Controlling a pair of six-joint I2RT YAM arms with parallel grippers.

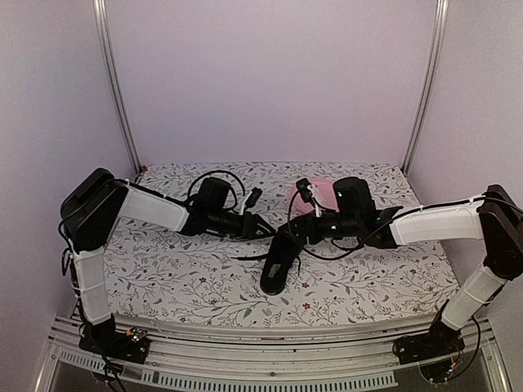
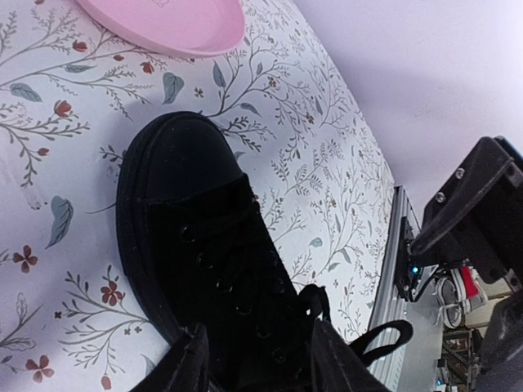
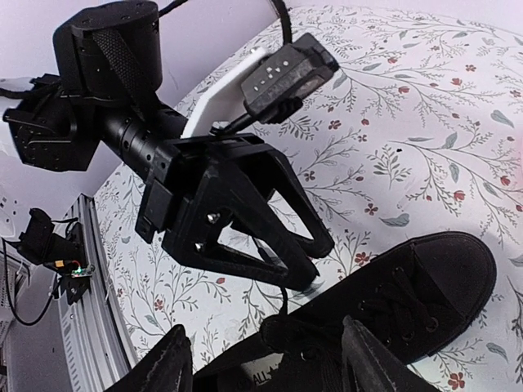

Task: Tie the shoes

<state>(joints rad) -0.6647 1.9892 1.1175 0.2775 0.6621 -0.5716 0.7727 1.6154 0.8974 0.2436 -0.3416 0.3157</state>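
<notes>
One black shoe (image 1: pixel 276 268) lies on the flowered cloth, toe towards the pink plate (image 1: pixel 320 194). My left gripper (image 1: pixel 265 230) hovers by its upper left, and my right gripper (image 1: pixel 295 232) hovers over its upper right. In the left wrist view the shoe (image 2: pixel 192 237) fills the middle. The left gripper (image 2: pixel 260 367) stands over its laced part, fingers apart, with a lace loop (image 2: pixel 384 339) to the right. In the right wrist view the right gripper (image 3: pixel 270 367) is open above the shoe (image 3: pixel 409 286). A thin lace strand runs from the shoe along the cloth beneath the left gripper (image 3: pixel 320 263).
The pink plate (image 2: pixel 167 24) sits just beyond the shoe's toe. Metal frame posts (image 1: pixel 114 90) stand at the back corners. An aluminium rail (image 1: pixel 245 341) runs along the near table edge. In the left wrist view the right arm (image 2: pixel 474 220) looms at the right.
</notes>
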